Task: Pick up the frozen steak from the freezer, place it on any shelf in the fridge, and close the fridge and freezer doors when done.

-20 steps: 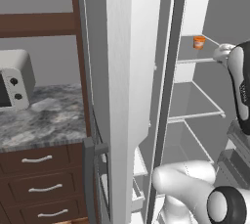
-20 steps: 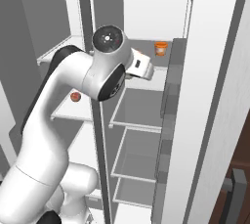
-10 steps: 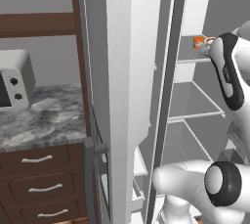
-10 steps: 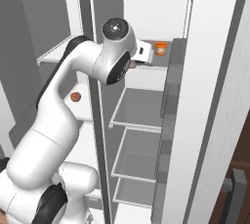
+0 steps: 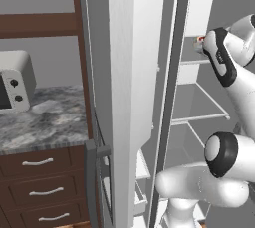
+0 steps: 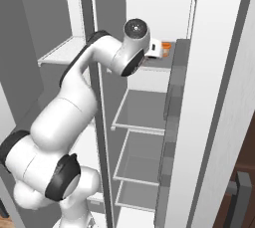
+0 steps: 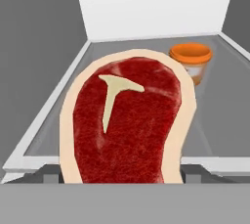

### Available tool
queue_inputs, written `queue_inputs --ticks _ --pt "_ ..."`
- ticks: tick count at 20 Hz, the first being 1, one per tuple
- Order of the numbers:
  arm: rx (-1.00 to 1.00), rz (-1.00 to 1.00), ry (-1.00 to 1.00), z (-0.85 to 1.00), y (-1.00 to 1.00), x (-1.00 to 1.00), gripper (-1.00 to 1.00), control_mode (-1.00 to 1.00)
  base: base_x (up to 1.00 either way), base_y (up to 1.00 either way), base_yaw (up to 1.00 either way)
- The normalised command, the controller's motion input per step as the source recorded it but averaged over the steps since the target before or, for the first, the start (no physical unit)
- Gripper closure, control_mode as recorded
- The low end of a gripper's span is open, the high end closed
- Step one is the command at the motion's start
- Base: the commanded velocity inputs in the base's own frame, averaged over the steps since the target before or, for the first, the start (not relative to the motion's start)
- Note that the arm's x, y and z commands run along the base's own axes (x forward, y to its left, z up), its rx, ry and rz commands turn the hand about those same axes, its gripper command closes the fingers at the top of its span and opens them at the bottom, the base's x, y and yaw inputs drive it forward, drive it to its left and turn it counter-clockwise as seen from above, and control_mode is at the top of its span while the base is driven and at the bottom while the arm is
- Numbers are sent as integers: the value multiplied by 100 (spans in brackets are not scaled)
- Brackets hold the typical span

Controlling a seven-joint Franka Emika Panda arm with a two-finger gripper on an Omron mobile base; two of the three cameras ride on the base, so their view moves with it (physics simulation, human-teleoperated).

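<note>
1. Red steak [image 7: 128,123], rimmed in pale fat with a T-shaped bone mark, is held upright in the gripper [image 6: 155,49] above the front edge of a fridge shelf [image 7: 222,120].
2. An orange tub [image 7: 192,59] is seen near the shelf's rear right corner; its label cannot be read.
3. Compared with a second ago, the hand has been carried deeper into the fridge [image 6: 149,8].
4. Both doors [image 5: 127,87] are standing open.

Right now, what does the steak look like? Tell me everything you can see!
The steak is a flat, kidney-shaped slab of dark red meat with a pale cream rim of fat and a T-shaped white bone. It stands up close before the camera, its lower edge hidden, over the front of a grey fridge shelf. An orange tub sits behind it.
</note>
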Motion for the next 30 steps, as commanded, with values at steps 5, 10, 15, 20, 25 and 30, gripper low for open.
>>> queue_inputs --ticks 5,10,15,20,25,30 --pt "-3 3 0 -14 -5 78 100 -100 0 0 0" --pt "-8 0 0 -33 0 76 -100 -100 0 0 0" --pt "0 -2 0 0 1 11 -100 -100 0 0 0" --pt "0 -7 -5 8 6 -18 -100 -100 0 0 0" --pt "0 -9 -9 14 16 -77 -100 -100 0 0 0" --pt "0 -12 -5 4 23 -100 -100 -100 0 0 0"
